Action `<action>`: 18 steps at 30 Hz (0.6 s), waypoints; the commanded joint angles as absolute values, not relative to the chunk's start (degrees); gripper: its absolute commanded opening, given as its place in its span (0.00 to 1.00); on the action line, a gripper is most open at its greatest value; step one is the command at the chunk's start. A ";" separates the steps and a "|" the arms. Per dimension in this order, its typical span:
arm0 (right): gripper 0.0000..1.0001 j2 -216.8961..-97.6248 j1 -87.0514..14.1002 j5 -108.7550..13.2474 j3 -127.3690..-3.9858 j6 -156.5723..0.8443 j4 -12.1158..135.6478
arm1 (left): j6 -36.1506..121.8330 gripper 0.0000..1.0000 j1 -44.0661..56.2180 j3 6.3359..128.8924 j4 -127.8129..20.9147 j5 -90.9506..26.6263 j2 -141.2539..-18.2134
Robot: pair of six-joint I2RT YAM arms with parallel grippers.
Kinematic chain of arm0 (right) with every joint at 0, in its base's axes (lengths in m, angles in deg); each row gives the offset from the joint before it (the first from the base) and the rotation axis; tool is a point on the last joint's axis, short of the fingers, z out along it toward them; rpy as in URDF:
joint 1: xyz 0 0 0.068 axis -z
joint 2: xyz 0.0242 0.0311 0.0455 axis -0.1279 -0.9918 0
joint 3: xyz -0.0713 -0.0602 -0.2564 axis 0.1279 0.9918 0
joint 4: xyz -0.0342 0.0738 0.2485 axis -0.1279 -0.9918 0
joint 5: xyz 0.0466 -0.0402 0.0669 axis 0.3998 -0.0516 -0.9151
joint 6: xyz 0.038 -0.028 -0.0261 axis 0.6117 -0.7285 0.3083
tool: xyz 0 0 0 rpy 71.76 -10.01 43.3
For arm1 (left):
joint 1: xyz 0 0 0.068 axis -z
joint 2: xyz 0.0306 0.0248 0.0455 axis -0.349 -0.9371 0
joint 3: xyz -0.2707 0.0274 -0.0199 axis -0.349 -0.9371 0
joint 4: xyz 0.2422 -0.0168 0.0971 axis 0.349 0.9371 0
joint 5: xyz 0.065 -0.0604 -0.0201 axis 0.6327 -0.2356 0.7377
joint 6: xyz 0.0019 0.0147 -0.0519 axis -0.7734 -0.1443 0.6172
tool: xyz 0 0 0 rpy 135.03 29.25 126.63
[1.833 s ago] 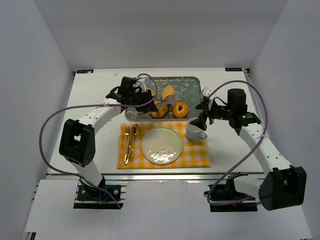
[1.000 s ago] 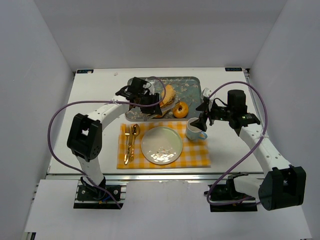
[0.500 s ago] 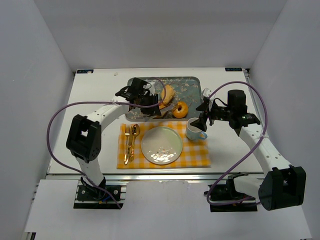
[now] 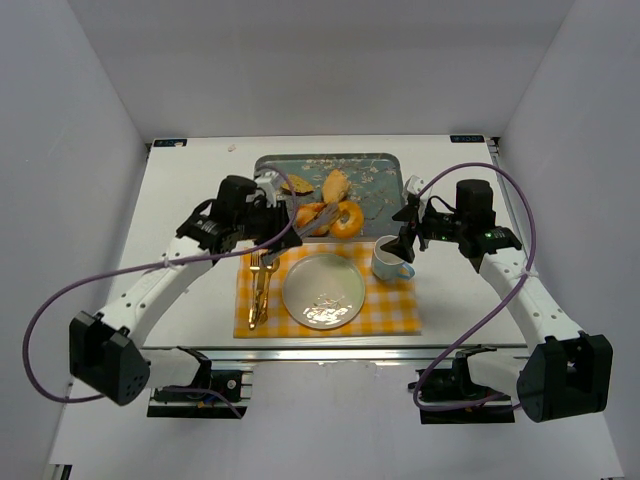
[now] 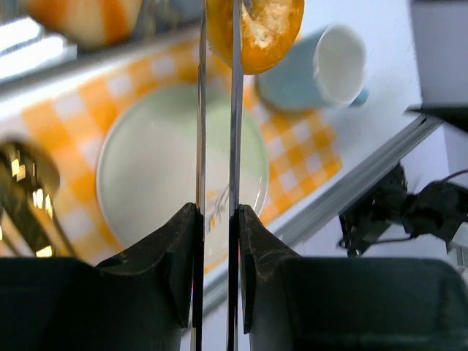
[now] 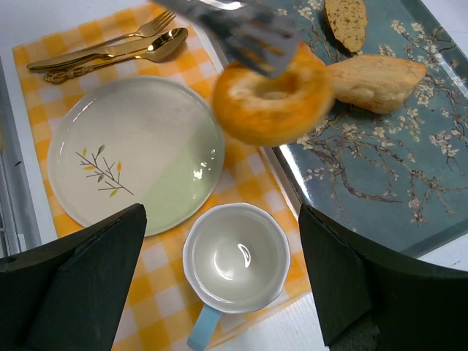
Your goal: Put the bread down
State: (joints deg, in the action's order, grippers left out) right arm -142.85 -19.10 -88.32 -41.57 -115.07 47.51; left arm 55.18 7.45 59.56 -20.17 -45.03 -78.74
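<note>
The table (image 4: 180,200) carries a tray (image 4: 385,175) lying beyond the plate (image 4: 322,290). The left pincer (image 4: 266,215), left of the plate's far rim, is closed narrow on the tongs (image 5: 235,110). Their long blades run rightward and clamp the bread (image 4: 347,219) just past that rim, so the plate lies nearward. The right pincer (image 4: 408,235), right of the plate, gapes wide and empty.

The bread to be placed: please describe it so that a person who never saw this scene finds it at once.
Find the blue flowered tray at the far side of the table. At its near edge, beside the yellow checked mat, metal tongs grip the bread. It is the only golden-orange ring with a centre hole; the roll on the tray is long and pale.
</note>
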 commanded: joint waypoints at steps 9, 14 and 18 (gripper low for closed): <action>0.89 -141.75 -18.78 -90.47 -40.93 -115.18 48.47 | 62.20 0.00 7.88 48.63 -5.20 -46.22 -66.30; 0.89 -141.75 -18.78 -90.56 -41.11 -115.18 48.13 | 62.55 0.24 8.23 46.07 -3.98 -45.97 -65.59; 0.89 -141.57 -18.86 -90.47 -41.20 -115.53 47.69 | 62.64 0.52 8.40 46.51 -3.10 -44.04 -64.45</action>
